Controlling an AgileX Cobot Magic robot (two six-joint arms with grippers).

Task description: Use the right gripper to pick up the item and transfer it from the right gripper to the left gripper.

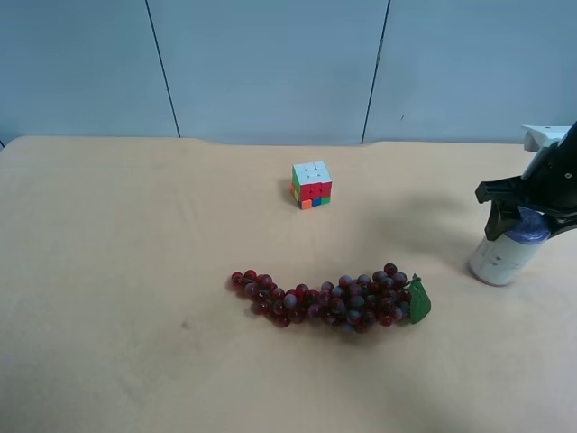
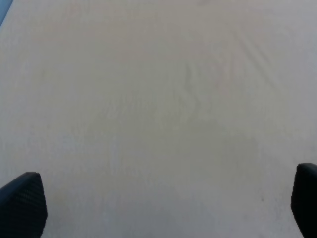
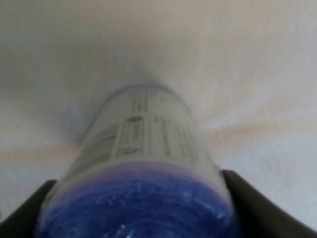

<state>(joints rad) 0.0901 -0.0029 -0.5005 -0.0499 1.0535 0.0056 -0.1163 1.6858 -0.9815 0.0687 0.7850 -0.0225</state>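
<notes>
The cream-white can with a purple-blue lid stands on the tan table at the exterior high view's far right, leaning slightly. My right gripper, black with a white wrist piece, comes down over its top. In the right wrist view the can fills the space between the two black fingers, which press against both sides of its lid; the gripper is shut on it. My left gripper is open and empty over bare table, and it is out of the exterior high view.
A bunch of red-purple grapes with a green leaf lies at the table's middle front. A multicoloured puzzle cube sits behind it toward the grey wall. The table's far edge runs along that wall.
</notes>
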